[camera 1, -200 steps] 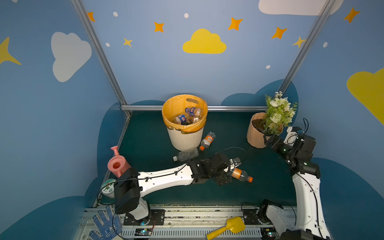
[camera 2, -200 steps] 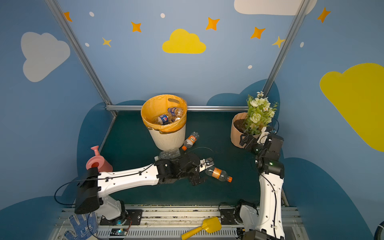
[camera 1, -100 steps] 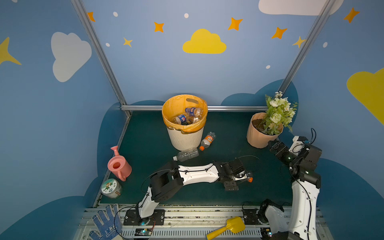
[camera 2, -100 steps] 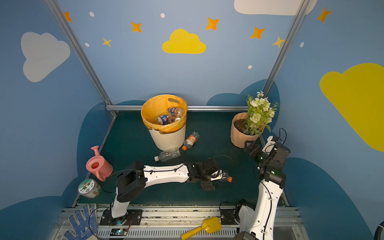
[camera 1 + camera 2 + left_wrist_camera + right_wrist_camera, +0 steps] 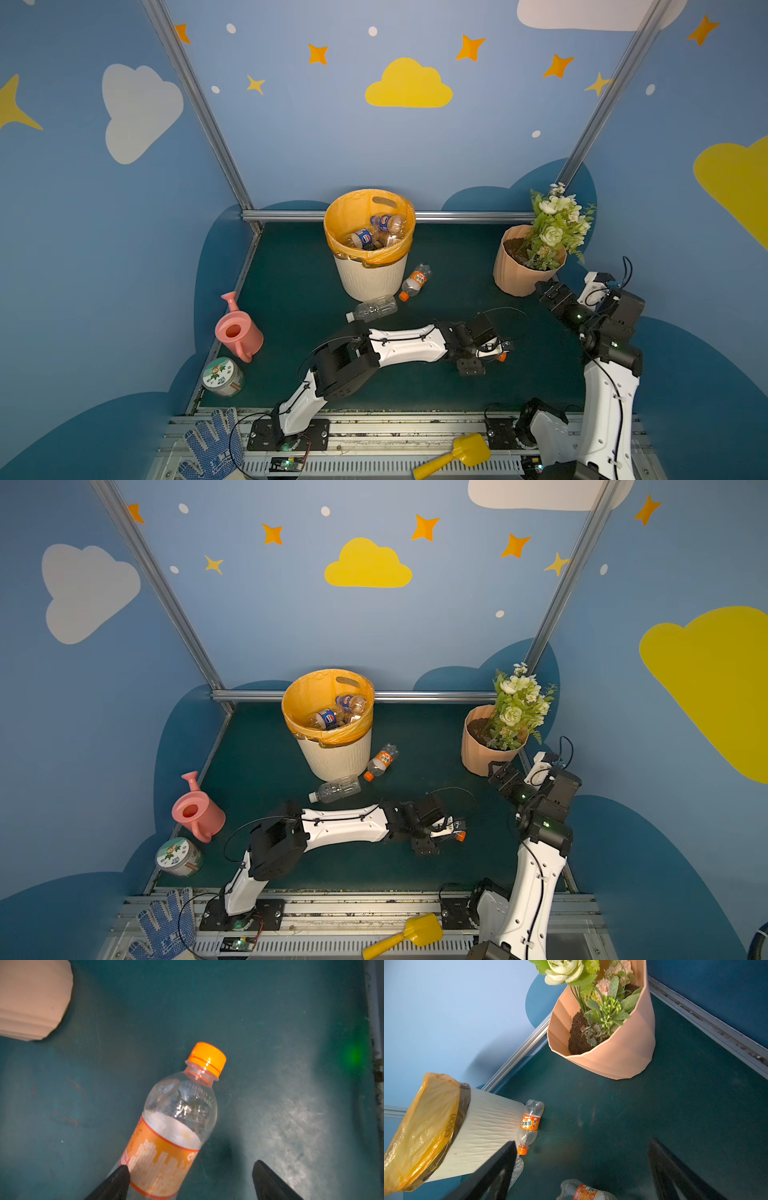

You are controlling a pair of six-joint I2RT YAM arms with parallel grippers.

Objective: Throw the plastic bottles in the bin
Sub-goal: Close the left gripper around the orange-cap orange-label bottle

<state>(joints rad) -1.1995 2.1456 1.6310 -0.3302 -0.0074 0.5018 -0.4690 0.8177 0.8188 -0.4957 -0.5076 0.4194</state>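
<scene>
The left gripper had dropped since a second before and straddled the orange-capped bottle on the mat. The bottle lay well apart from the bin. The jaws were open, seemingly touching it on one side. Closing off-centre could squirt the bottle away. The right gripper hung open, empty.

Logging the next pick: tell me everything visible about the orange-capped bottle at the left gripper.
The bottle is clear plastic with an orange cap and an orange label printed white. It lies on its side on the green mat between the left gripper's open fingers, one at its label, the other apart.
</scene>
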